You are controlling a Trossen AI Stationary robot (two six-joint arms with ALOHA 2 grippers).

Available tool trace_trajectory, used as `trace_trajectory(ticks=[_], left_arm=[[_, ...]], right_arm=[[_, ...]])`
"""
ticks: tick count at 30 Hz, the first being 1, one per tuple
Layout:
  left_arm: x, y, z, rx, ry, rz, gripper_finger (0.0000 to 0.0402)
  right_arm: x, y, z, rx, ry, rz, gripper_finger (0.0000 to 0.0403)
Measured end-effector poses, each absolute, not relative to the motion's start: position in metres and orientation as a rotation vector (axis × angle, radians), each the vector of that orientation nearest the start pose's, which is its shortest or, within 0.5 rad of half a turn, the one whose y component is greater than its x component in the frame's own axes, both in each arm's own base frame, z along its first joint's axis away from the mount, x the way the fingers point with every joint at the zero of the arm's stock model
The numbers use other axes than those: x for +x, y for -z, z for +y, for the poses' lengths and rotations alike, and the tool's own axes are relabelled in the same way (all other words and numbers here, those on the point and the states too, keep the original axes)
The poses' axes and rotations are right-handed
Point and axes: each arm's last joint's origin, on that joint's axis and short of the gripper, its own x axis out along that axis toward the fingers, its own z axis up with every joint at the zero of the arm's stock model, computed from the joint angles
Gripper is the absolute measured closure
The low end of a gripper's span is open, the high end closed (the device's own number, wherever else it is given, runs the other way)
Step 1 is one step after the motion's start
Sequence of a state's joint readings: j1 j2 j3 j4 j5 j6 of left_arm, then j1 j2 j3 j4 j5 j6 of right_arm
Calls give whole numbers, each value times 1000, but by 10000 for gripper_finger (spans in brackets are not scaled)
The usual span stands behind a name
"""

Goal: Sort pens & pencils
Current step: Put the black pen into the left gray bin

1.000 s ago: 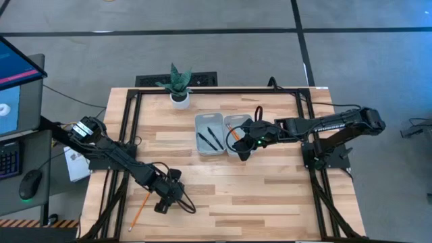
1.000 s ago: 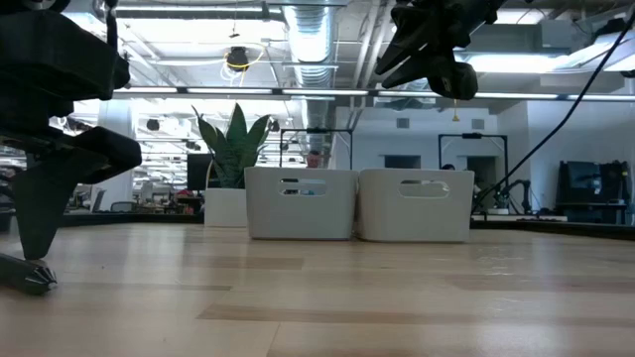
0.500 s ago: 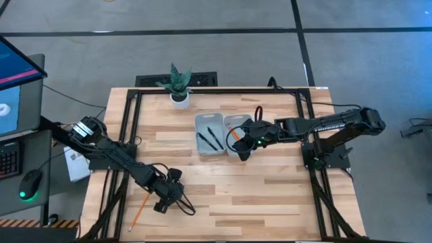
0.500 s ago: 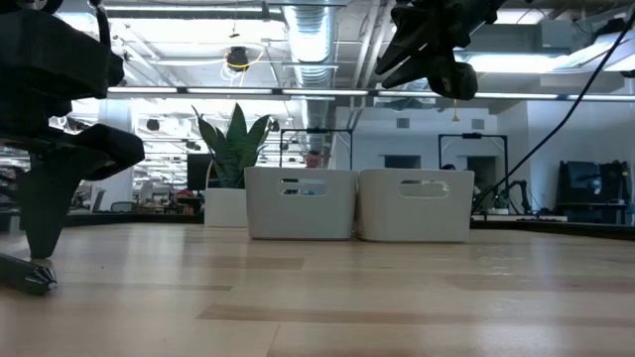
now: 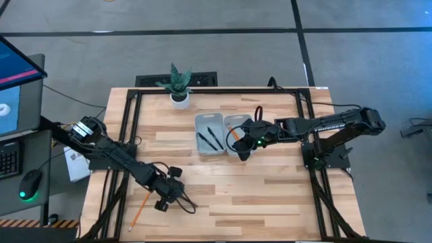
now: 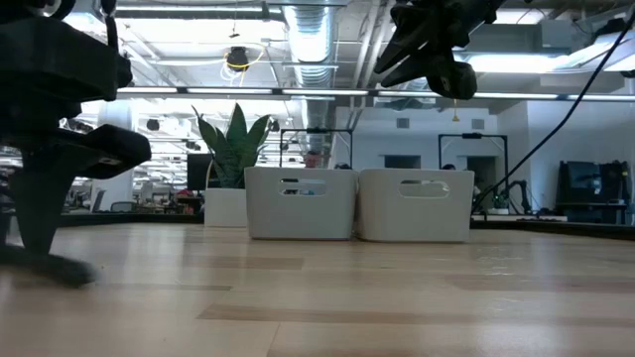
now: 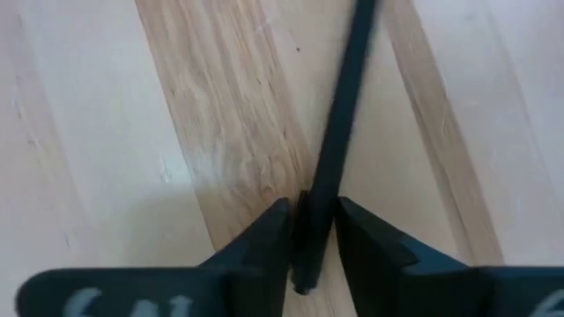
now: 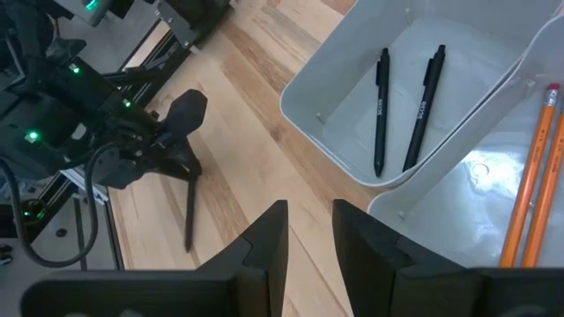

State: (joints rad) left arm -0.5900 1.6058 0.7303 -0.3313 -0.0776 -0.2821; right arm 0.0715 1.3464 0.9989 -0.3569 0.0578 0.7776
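Potted plant [image 5: 178, 86] at the table's far edge, two white bins [image 5: 209, 133] mid-table holding two pens [image 8: 401, 106] and two pencils [image 8: 538, 167]. Near the front-left corner, left gripper [image 7: 313, 231] clamped on third pen [image 7: 337, 132]; orange pencil [image 5: 139, 210] beside. Right gripper [image 8: 308, 231] narrowly parted above bins.

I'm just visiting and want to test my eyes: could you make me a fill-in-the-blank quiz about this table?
1. The left hand is shut on a black ____.
2. The left bin holds ____ black pens.
3. One orange pencil lies on the ____, near the left arm.
4. The right hand hangs over the bins, holding ____.

Missing words: pen; two; table; nothing
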Motion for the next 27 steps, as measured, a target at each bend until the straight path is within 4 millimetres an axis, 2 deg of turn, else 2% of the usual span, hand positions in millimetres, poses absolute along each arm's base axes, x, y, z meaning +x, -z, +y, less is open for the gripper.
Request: trace_trajectory(ticks=[11,27], left_arm=[[223,-127,-146,168,270,1186,366],[231,-136,-149,166,282,1159,358]], right_arm=[[285,-271,19,699,260,670,290],[285,-271,19,699,260,670,290]])
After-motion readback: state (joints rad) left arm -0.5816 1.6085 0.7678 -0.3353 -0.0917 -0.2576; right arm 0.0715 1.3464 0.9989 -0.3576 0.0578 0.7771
